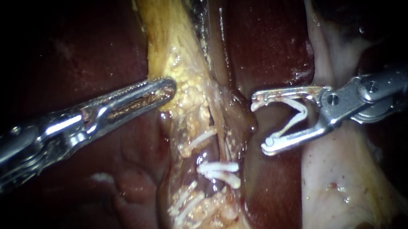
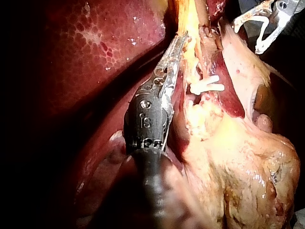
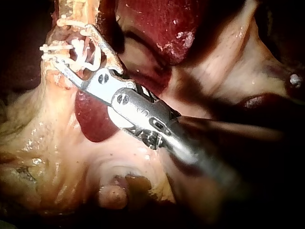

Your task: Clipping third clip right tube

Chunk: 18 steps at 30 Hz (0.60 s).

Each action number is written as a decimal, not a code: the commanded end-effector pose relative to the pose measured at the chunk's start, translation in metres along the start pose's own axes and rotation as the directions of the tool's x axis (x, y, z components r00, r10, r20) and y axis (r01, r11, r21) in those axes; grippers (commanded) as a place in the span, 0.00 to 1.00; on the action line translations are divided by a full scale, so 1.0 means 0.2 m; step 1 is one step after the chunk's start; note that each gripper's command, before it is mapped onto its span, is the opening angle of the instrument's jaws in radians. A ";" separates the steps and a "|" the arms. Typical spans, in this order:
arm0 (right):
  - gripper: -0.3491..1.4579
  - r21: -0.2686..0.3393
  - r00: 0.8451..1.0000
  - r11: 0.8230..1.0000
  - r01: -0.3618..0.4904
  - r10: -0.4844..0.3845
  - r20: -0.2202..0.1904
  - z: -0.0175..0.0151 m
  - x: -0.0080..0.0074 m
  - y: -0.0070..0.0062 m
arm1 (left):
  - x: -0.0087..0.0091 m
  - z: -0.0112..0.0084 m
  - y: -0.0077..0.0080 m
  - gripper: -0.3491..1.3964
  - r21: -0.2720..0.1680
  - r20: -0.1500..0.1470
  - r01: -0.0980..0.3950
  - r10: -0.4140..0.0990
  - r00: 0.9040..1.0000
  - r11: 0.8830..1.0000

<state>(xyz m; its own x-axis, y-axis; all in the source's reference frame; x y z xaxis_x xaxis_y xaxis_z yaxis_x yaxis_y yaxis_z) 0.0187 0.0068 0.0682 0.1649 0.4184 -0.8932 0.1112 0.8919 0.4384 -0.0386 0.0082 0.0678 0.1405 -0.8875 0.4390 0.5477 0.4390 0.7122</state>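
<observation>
Endoscope view: the left instrument enters from the left edge and lies almost level at mid-height. Its jaws are closed on the left margin of the yellow fatty tissue running down the centre. The right instrument enters from the right edge; its jaws stand wide apart and hold a white loaded clip, spread in a V, between them. The right tube lies at centre, just below mid-height, and bears two fitted clips stacked close together. Further clips sit to their lower left. The right jaw tips stand apart from the tube, to its right, with a brown fold and dark liver occupying the space between. Pale tissue borders the right instrument below. The left wrist view adds that the left instrument lies alongside the yellow strand, with the right instrument ahead and well apart from it. In the right wrist view the right instrument overlaps the clipped stalk, so that gap cannot be read there.
</observation>
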 end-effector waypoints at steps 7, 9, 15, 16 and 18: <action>0.52 0.013 0.987 0.987 -0.163 0.163 -0.001 0.015 -0.016 -0.004 | -0.009 -0.014 -0.001 0.00 0.004 -0.010 0.007 -0.007 1.000 1.000; 0.52 0.019 0.969 0.969 -0.248 0.248 0.001 0.021 -0.022 -0.004 | -0.013 -0.022 -0.001 0.00 0.003 0.004 0.011 -0.011 1.000 1.000; 0.52 0.008 0.918 0.918 -0.396 0.395 0.030 0.039 -0.043 0.002 | -0.020 -0.041 -0.001 0.00 -0.003 0.030 0.021 -0.021 0.999 1.000; 0.52 0.000 0.909 0.910 -0.415 0.414 0.041 0.042 -0.046 0.003 | -0.021 -0.044 -0.002 0.00 -0.003 0.033 0.022 -0.022 0.999 1.000; 0.52 -0.008 0.898 0.899 -0.438 0.438 0.045 0.045 -0.051 0.006 | -0.023 -0.048 -0.003 0.00 -0.003 0.041 0.026 -0.026 0.999 1.000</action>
<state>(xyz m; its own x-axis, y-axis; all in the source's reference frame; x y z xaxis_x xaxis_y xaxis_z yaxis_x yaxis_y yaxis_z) 0.0263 0.0021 0.0792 0.2395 0.7642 -0.5989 0.0138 0.6141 0.7891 -0.0315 0.0106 0.0598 0.0915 -0.8925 0.4416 0.5541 0.4141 0.7222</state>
